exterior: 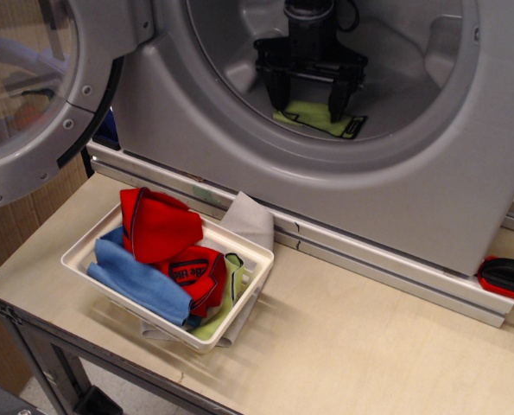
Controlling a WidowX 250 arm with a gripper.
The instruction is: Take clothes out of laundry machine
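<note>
The silver-grey laundry machine [343, 186] fills the upper part of the view, its round door [41, 95] swung open to the left. A lime-green cloth with black piping [313, 115] lies on the drum floor. My black gripper [307, 108] is inside the drum, pointing down, its two fingers spread apart and standing on either side of the cloth's near part, tips at cloth level. The fingers are open; the cloth lies flat between them.
A white tray [253, 252] on the wooden table holds red, blue and green cloths [161, 229], with a grey cloth [250, 218] lying under it. A red-and-black tool [507, 277] lies at the right edge by the machine's base rail.
</note>
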